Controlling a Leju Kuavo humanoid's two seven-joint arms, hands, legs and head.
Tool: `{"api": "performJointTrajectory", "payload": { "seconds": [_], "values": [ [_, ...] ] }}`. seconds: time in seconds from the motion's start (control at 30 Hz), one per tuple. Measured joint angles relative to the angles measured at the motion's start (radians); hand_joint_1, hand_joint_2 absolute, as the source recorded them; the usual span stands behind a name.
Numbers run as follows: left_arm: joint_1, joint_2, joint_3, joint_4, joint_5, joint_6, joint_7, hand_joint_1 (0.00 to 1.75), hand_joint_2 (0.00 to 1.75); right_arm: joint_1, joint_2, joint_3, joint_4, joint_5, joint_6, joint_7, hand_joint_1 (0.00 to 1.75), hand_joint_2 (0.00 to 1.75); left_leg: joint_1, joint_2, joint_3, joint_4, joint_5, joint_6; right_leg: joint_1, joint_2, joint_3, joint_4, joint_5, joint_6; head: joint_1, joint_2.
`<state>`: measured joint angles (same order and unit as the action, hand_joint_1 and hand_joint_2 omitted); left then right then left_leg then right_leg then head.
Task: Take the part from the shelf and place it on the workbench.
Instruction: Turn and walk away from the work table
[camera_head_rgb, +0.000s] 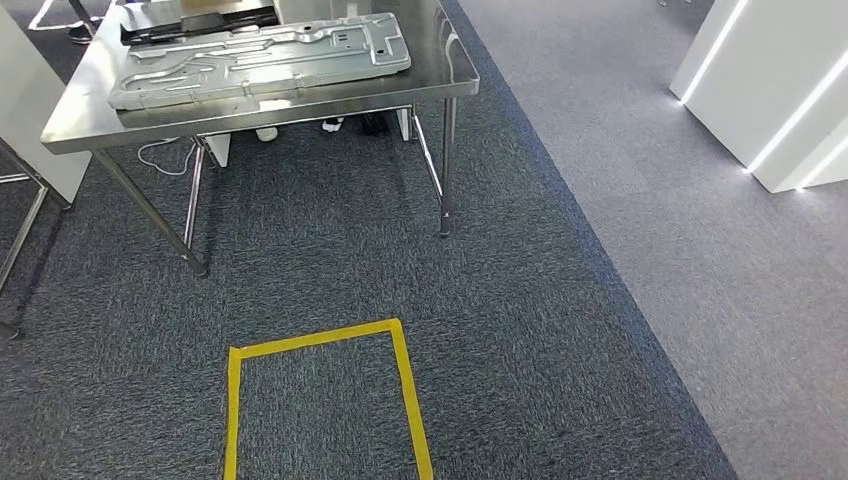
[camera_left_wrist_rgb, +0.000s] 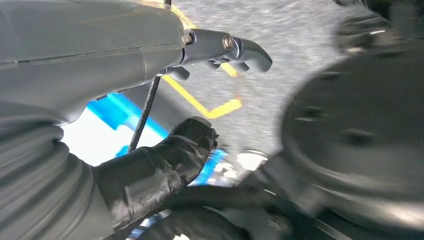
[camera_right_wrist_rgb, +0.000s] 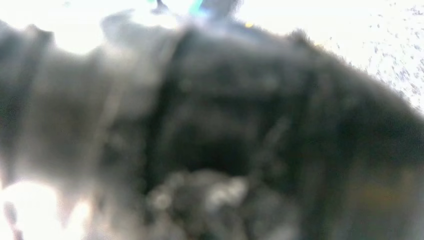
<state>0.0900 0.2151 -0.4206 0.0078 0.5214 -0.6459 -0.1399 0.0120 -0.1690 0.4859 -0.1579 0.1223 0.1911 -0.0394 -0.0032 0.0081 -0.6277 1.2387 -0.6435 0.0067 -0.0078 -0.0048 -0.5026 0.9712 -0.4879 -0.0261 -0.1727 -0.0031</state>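
A large flat pressed-metal part lies on the stainless steel workbench at the top left of the head view, a few steps ahead. In the left wrist view my left hand hangs over the carpet. Its thumb and fingers are apart with nothing between them. The right wrist view is a dark blur close to the lens, so I cannot make out how my right hand stands.
A yellow tape rectangle marks the dark carpet in front of the bench. A dark tray-like object sits behind the part. White panels with light strips stand at the right, beyond a lighter grey floor. A white cabinet is at the left.
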Motion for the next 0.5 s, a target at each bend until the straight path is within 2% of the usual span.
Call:
{"api": "performJointTrajectory", "payload": {
  "seconds": [0.03,0.07,0.1,0.13,0.17,0.2,0.23,0.27,0.33,0.37,0.4,0.47,0.5],
  "values": [
    [0.001,0.001,0.000,0.000,-0.008,0.000,-0.003,0.00,1.75,0.001,0.000,0.000,0.000,-0.004,0.000,-0.001,0.00,0.00,0.001,-0.002,0.000,0.037,-0.006,-0.001,0.000,0.010,-0.018,0.004,0.011,0.001,0.000,0.000],
    [0.002,0.003,0.000,0.000,-0.016,0.000,-0.007,0.00,1.75,0.002,0.001,0.000,0.000,-0.008,0.000,-0.001,0.00,0.00,0.003,-0.002,0.014,0.042,0.012,-0.001,-0.001,0.020,-0.037,0.010,0.021,0.003,0.000,0.000],
    [0.003,0.005,0.000,0.000,-0.026,0.000,-0.012,0.00,1.75,0.004,0.002,-0.001,0.000,-0.013,0.000,-0.003,0.00,0.00,0.005,-0.005,0.047,0.009,0.044,-0.001,-0.002,0.031,-0.054,0.017,0.030,0.006,0.000,0.000],
    [0.003,0.009,0.000,0.000,-0.035,0.000,-0.017,0.00,1.75,0.005,0.002,-0.002,0.000,-0.018,0.000,-0.004,0.00,0.00,0.008,-0.016,0.094,-0.053,0.074,0.000,-0.003,0.041,-0.070,0.026,0.038,0.010,0.000,0.000],
    [0.004,0.012,0.000,0.000,-0.043,0.000,-0.020,0.00,1.75,0.005,0.003,-0.003,0.000,-0.022,-0.001,-0.004,0.00,0.00,0.009,-0.036,0.146,-0.131,0.087,0.002,-0.003,0.050,-0.084,0.036,0.045,0.015,0.000,0.000],
    [0.005,0.017,0.000,0.000,-0.049,0.000,-0.023,0.00,1.75,0.006,0.004,-0.004,0.000,-0.026,-0.002,-0.005,0.00,0.00,0.009,-0.055,0.190,-0.200,0.088,0.006,-0.003,0.060,-0.095,0.044,0.052,0.021,0.000,0.000],
    [0.006,0.020,0.000,0.000,-0.052,0.000,-0.025,0.00,1.75,0.006,0.005,-0.005,0.000,-0.028,-0.004,-0.005,0.00,0.00,0.008,-0.069,0.216,-0.246,0.080,0.010,-0.003,0.069,-0.104,0.049,0.059,0.027,0.000,0.000],
    [0.007,0.023,0.000,0.000,-0.055,0.000,-0.027,0.00,1.75,0.006,0.005,-0.006,0.000,-0.031,-0.004,-0.005,0.00,0.00,0.006,-0.071,0.226,-0.268,0.072,0.015,-0.003,0.078,-0.110,0.051,0.068,0.034,0.000,0.000],
    [0.007,0.026,0.000,0.000,-0.065,0.001,-0.032,0.00,1.75,0.010,0.006,-0.007,0.002,-0.037,-0.004,-0.005,0.00,0.00,0.005,-0.049,0.215,-0.273,0.083,0.028,-0.004,0.089,-0.119,0.053,0.079,0.046,0.000,0.000],
    [0.006,0.028,0.000,0.000,-0.075,0.003,-0.037,0.00,1.75,0.011,0.007,-0.010,0.003,-0.043,-0.004,-0.006,0.00,0.00,0.005,-0.036,0.207,-0.275,0.092,0.037,-0.004,0.080,-0.127,0.067,0.063,0.050,0.000,0.000],
    [0.006,0.031,0.000,0.000,-0.088,0.005,-0.043,0.00,1.75,0.012,0.008,-0.014,0.005,-0.051,-0.004,-0.007,0.00,0.00,0.005,-0.022,0.198,-0.277,0.102,0.047,-0.004,0.062,-0.138,0.096,0.027,0.052,0.000,0.000],
    [0.010,0.038,-0.001,0.000,-0.122,0.012,-0.059,0.00,1.75,0.013,0.010,-0.027,0.007,-0.070,-0.003,-0.015,0.00,0.00,0.002,0.003,0.175,-0.277,0.120,0.058,-0.007,0.025,-0.165,0.202,-0.077,0.058,0.000,0.000],
    [0.014,0.042,-0.002,0.000,-0.143,0.016,-0.069,0.00,1.75,0.013,0.011,-0.034,0.010,-0.081,-0.002,-0.022,0.00,0.00,0.000,0.017,0.163,-0.276,0.129,0.060,-0.008,0.017,-0.176,0.264,-0.112,0.062,0.000,0.000]
  ]
}}
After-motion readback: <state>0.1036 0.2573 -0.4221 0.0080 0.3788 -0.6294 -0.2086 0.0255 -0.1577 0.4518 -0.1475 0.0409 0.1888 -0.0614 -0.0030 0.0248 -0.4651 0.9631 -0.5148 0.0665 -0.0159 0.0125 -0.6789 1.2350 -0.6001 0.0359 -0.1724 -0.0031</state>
